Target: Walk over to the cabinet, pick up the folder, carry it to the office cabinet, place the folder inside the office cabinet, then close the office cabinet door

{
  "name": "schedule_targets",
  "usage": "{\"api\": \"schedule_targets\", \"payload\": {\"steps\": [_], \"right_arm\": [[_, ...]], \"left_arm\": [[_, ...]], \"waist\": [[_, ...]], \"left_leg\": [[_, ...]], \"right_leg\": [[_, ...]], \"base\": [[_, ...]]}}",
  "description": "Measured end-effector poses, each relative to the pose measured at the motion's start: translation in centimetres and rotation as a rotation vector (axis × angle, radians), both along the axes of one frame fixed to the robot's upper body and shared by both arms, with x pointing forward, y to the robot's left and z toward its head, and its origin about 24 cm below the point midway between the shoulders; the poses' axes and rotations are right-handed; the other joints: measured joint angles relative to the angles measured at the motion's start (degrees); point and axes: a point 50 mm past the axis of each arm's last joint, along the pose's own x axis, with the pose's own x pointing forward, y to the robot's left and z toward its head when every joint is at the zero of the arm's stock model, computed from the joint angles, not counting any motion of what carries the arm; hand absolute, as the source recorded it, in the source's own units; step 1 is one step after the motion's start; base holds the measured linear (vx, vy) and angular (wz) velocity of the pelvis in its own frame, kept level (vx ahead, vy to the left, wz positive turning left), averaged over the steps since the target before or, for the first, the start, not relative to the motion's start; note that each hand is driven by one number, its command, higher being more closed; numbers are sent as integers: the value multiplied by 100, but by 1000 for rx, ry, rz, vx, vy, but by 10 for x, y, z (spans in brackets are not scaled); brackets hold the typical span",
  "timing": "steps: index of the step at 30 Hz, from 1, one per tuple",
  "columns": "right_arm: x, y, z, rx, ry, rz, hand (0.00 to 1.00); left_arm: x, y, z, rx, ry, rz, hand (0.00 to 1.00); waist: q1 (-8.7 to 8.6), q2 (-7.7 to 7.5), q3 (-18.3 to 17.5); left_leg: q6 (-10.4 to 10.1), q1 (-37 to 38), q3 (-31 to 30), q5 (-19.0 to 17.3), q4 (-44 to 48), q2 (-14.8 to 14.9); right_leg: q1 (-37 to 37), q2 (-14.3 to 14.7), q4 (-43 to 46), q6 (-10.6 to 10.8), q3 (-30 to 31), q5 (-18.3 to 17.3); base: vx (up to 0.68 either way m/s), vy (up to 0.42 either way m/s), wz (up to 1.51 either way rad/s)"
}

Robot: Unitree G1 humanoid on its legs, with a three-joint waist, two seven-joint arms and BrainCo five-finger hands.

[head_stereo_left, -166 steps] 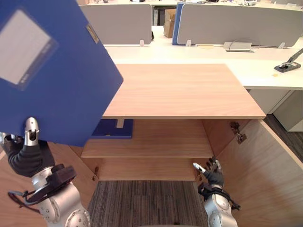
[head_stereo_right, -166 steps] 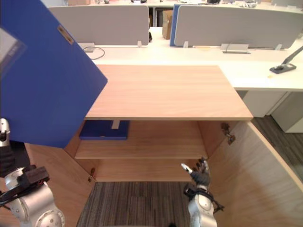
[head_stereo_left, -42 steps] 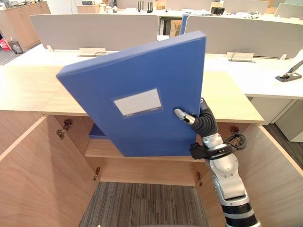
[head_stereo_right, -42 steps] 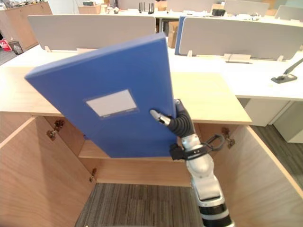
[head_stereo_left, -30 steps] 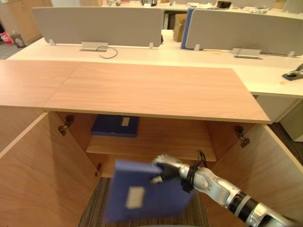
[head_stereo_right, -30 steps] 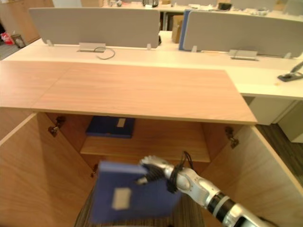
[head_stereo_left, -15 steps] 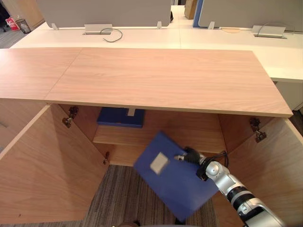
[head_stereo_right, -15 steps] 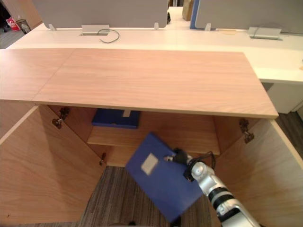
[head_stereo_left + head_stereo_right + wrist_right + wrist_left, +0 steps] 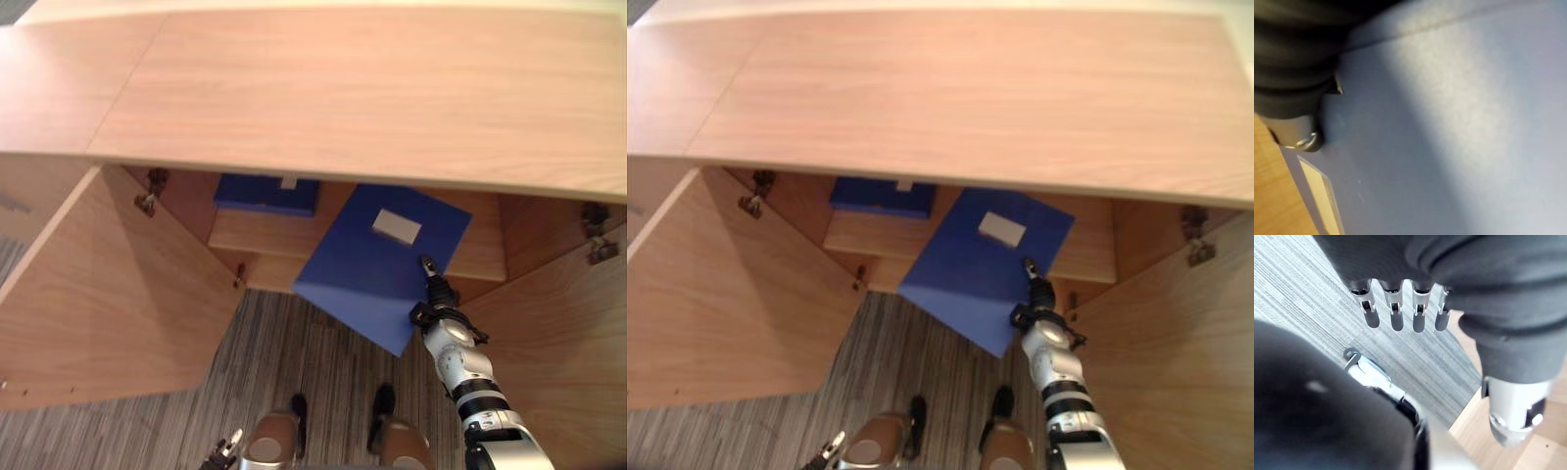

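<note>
Nearest, the left hand (image 9: 1395,316) hung with fingers straight and relaxed above the striped carpet (image 9: 294,362). Further out, the right hand (image 9: 437,292) pinched the right edge of the blue folder (image 9: 377,264), thumb on its face. The folder was tilted, its far end under the open office cabinet's top (image 9: 343,88), over the shelf (image 9: 265,235). A second blue folder (image 9: 263,193) lay further back.

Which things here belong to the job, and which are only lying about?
Job: blue folder; right hand gripping it; office cabinet; its open left door.
Lying about: second folder on the shelf inside; left hand, idle, fingers straight.
</note>
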Motion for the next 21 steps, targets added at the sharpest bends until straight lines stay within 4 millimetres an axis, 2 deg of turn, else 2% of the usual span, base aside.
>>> {"api": "schedule_targets", "payload": {"steps": [1,2,4,5,10,13,15,17,18,21], "right_arm": [[1,4,5,37,-26,-4,100],[4,13,16,108,-87,-9,100],[7,26,34,221,-186,-23,100],[8,32,44,284,-239,-36,100],[17,36,67,475,-324,-154,100],[31,34,95,516,-390,-173,100],[44,30,128,543,-474,-173,100],[52,14,165,551,-578,-204,100],[53,9,174,564,-606,-218,100],[54,-17,223,659,-766,-299,100]], "left_arm": [[1,0,1,3,-4,9,0],[4,0,3,8,-16,23,0],[6,1,4,15,-24,48,0],[6,1,4,15,-21,65,0],[7,2,4,39,-3,107,0],[8,2,5,50,1,117,0],[12,1,5,54,0,127,0],[15,1,5,63,3,149,0],[15,2,5,68,5,156,0],[15,1,4,84,30,190,0]], "waist": [[-13,18,21],[2,37,81],[52,21,200],[80,25,217],[107,36,461],[142,35,576],[213,40,695],[308,40,757],[313,44,782],[341,27,822]], "left_leg": [[21,-147,20,-162,280,9],[65,-377,81,-475,720,40],[106,-713,146,-775,1358,1],[196,-963,201,-957,1660,-20],[208,-1735,254,-1229,2619,-115],[188,-2275,263,-1317,3048,-152],[177,-2648,242,-1324,3237,-140],[159,-2965,181,-1334,3401,-123],[156,-3021,157,-1335,3434,-120],[151,-3392,90,-1336,3579,-138]], "right_leg": [[-168,-35,332,0,15,-154],[-459,-97,883,11,63,-427],[-865,-221,1597,74,212,-746],[-1142,-307,1922,115,317,-907],[-1948,-525,2896,129,492,-1149],[-2529,-587,3320,126,614,-1255],[-2886,-583,3467,123,628,-1256],[-3149,-578,3581,106,591,-1262],[-3184,-579,3598,104,568,-1263],[-3487,-611,3691,99,510,-1262]], "base": [[-194,4,18],[-196,20,8],[-209,51,-3],[-209,68,-11],[-132,47,4],[-53,19,9],[-53,-1,4],[-39,-9,9],[-15,-5,11],[-7,9,10]]}}
